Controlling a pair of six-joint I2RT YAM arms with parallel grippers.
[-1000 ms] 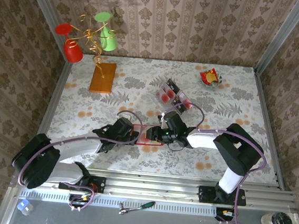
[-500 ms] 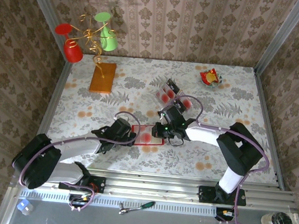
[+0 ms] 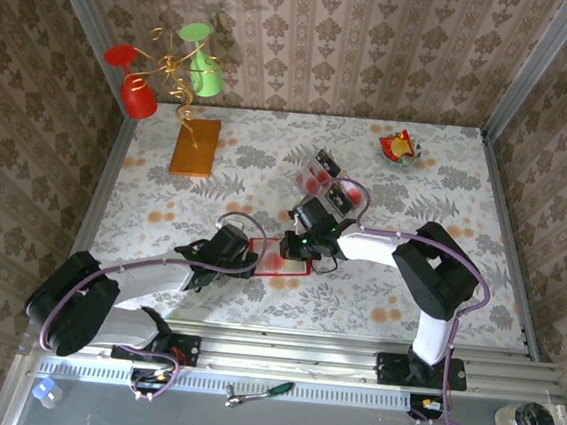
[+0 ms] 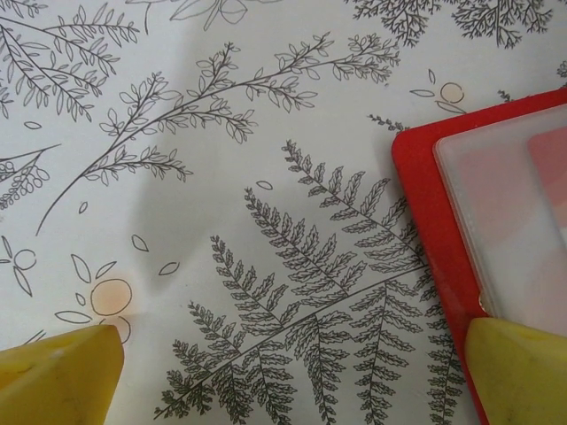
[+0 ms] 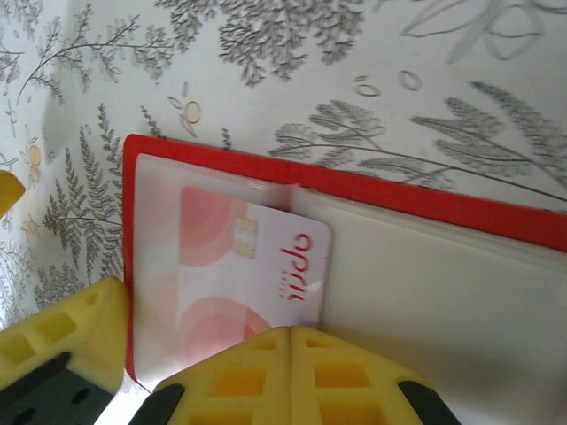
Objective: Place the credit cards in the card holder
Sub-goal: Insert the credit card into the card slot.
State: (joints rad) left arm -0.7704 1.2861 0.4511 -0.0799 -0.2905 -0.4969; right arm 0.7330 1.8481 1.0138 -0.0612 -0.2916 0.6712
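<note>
Now the right gripper point(image 5: 291, 341), fingers pressed together, sits at the edge of a credit card point(image 5: 239, 266) lying just ahead of it, mostly inside a clear pocket point(image 5: 159, 266) of the red card holder point(image 5: 399, 199), while the left gripper point(image 4: 283, 381) is spread wide at the holder's other end.

Bright, even, diffuse light on the overhead view, only faint shadows on the table point(image 3: 448, 178). Left wrist view is crisp on the fern print point(image 4: 310, 266), a soft grey shadow left of centre; right wrist close-up runs slightly soft, yellow fingers point(image 5: 230, 381) blurred along the bottom edge
</note>
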